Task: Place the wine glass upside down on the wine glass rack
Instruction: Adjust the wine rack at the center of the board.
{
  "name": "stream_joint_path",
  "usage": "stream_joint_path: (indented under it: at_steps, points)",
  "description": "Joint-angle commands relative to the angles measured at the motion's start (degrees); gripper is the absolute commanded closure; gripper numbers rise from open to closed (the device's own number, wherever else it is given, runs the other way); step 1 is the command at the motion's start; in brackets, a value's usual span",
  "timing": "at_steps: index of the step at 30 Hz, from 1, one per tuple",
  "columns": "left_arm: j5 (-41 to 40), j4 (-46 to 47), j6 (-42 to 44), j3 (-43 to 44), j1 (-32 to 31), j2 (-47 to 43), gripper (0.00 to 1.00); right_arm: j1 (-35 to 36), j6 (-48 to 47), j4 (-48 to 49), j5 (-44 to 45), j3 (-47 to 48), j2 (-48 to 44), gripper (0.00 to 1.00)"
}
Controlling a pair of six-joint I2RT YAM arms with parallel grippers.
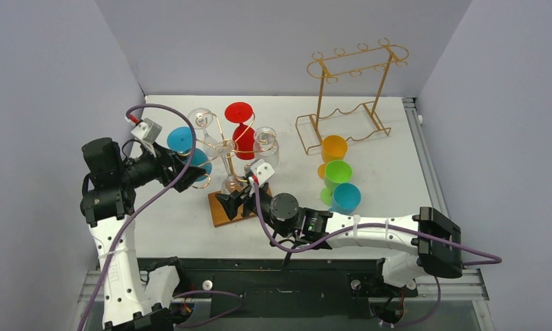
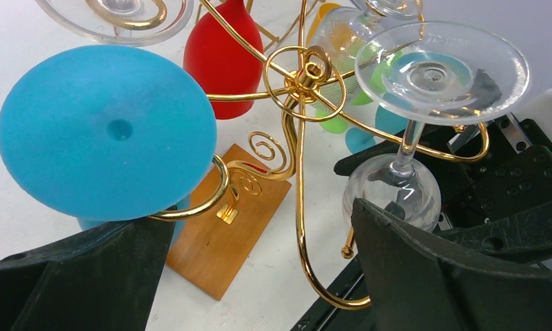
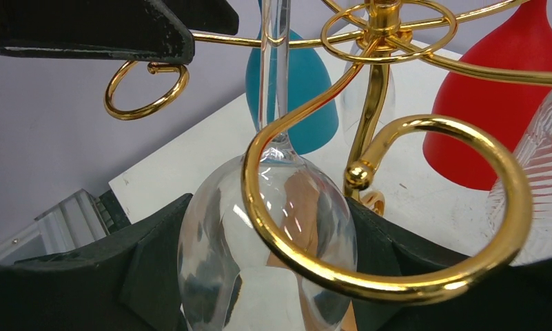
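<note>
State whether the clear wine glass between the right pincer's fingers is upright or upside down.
Upside down: the clear wine glass hangs bowl-lowest, stem rising beside the wine glass rack's curl.

A white table (image 1: pixel 397 138) carries everything. The wine glass rack stands on its flat wooden base (image 1: pixel 226 210) near the front centre. The taller gold wire frame rack (image 1: pixel 320 95) stands at the far right. In front of it, an orange (image 1: pixel 333 147), a green (image 1: pixel 338 172) and a blue plastic glass (image 1: pixel 346 198) sit in a row, standing upright.
</note>
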Motion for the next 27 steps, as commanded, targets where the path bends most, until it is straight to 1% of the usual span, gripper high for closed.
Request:
stream_joint_path:
  at_steps: [1, 8, 13, 15, 20, 27]
  points:
    - [1.5, -6.5, 6.5, 6.0, -0.6, -2.3, 0.04, 1.1, 0.5, 10.9, -4.5, 1.4, 0.8, 1.0]
    - [-4.0, -10.8, 7.8, 9.4, -0.7, -2.3, 0.04, 1.0, 0.7, 11.7, -5.6, 2.5, 3.0, 1.0]
    - [-8.7, -10.6, 5.2, 10.2, -0.7, -2.4, 0.04, 0.7, 1.2, 12.1, -5.9, 2.2, 3.2, 1.0]
    - [-9.2, -11.8, 5.8, 10.9, -0.7, -2.3, 0.04, 0.7, 1.2, 12.0, -6.1, 2.3, 3.4, 1.0]
    - [-10.9, -18.2, 8.5, 15.3, -0.7, -2.3, 0.04, 0.7, 0.7, 13.1, -7.3, 1.3, 4.0, 1.0]
    - [-11.9, -27.3, 12.9, 21.5, -0.8, -1.6, 0.04, 1.1, -1.3, 17.7, -9.9, -0.2, 5.3, 1.0]
